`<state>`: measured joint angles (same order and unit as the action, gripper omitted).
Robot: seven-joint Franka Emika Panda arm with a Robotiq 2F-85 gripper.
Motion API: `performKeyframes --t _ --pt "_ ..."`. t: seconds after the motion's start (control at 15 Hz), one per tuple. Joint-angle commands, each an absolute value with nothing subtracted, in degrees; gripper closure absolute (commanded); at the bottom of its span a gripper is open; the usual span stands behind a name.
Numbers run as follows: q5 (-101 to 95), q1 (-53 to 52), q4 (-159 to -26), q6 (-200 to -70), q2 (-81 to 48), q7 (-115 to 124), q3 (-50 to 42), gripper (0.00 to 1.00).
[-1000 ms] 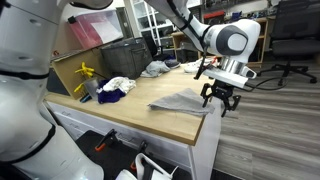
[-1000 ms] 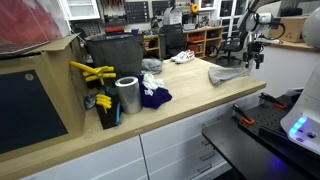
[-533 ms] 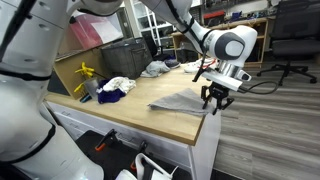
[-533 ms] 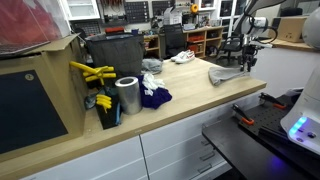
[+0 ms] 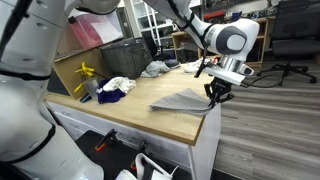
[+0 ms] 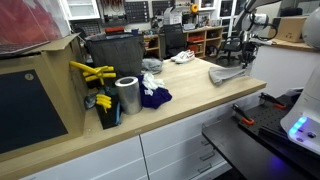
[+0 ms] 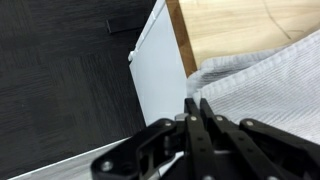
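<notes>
Grey cloth (image 7: 265, 85) runs off wrist view's right edge; far end unseen.

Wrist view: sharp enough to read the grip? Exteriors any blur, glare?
Wrist view: black gripper dark and soft, shut at the edge of the evenly lit grey striped cloth; dark floor underexposed. In an exterior view, white rounded casing blurred up front; in an exterior view, blue glow flares bottom right.

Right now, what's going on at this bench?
The robot arm's hand is at the corner of the wooden worktop, shut on the edge of a grey cloth that lies spread there. The rest of the cloth rests on the wood. Further along the worktop sit a blue cloth and a metal can, untouched.
</notes>
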<state>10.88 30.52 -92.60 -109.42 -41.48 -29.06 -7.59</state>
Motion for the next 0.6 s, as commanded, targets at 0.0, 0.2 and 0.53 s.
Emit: performKeyframes --t 0.0,0.2,0.53 --pt "9.7 29.5 -96.3 -109.8 -36.7 -29.9 -7.5 0.99" --pt "8.8 27.7 -99.6 -110.7 -33.3 -29.3 -7.4 0.99" --pt "9.6 23.9 -107.3 -110.3 -23.4 -27.5 -6.8 0.99"
